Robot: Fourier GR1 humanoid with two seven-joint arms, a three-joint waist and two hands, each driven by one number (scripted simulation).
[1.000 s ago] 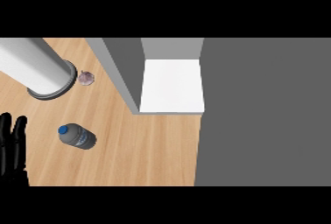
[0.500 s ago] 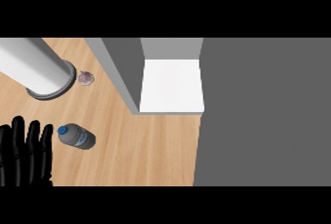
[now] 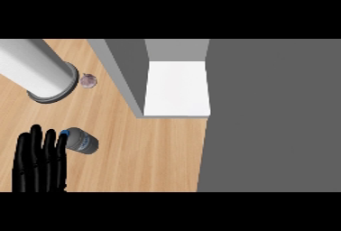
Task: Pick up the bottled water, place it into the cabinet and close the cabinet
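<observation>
The water bottle stands upright on the wooden counter, blue cap at the top, bottom down. It looks light, smooth and steady on its base, so grab its middle. The left hand is beside the cap, fingers straight, holding nothing.

1. A kitchen: a pale wooden bench runs underfoot like a worktop.
2. A grey cabinet stands open on it, showing a white shelf.
3. A small garlic bulb lies near a grey canister.
</observation>
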